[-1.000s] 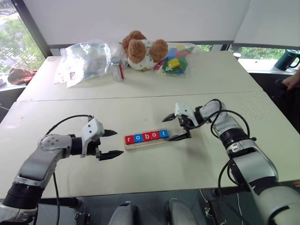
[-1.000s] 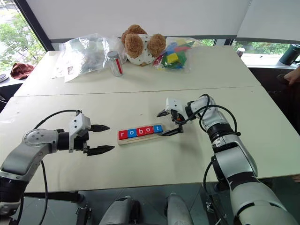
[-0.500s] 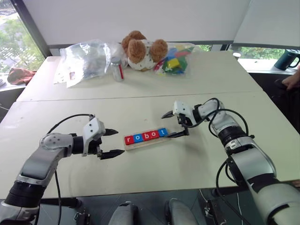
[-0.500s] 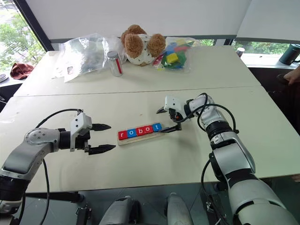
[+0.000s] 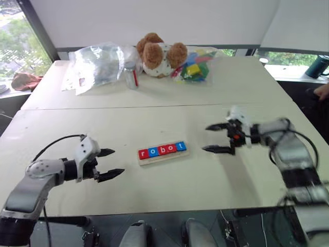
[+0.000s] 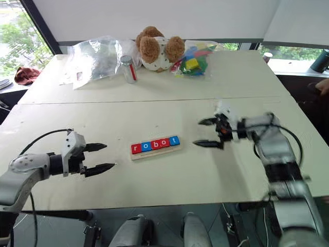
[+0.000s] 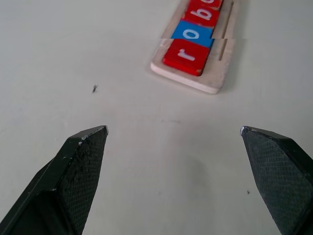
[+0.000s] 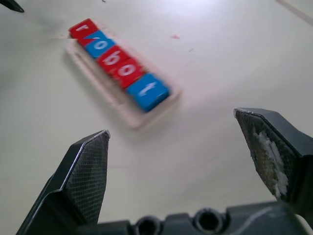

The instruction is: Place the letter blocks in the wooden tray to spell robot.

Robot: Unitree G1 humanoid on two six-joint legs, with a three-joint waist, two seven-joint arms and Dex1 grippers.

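The wooden tray [image 5: 163, 154] lies on the table [image 5: 154, 118] toward its near edge, about midway along it, with the five letter blocks [image 5: 162, 150] in it in a row. At the far edge: bag [image 5: 97, 64], jar [image 5: 130, 75], teddy bear [image 5: 159, 54], bagged toys [image 5: 194, 64].

- The two head cameras looked forward and down from above over the white table [image 5: 169, 118], taking in both arms and the far window.
- Each wrist camera sat low and close to the tabletop, looking out between its own two fingers.
- All views shared the wooden tray [image 5: 163, 155] with the letter blocks [image 6: 154, 145], seen from opposite ends by the wrists.
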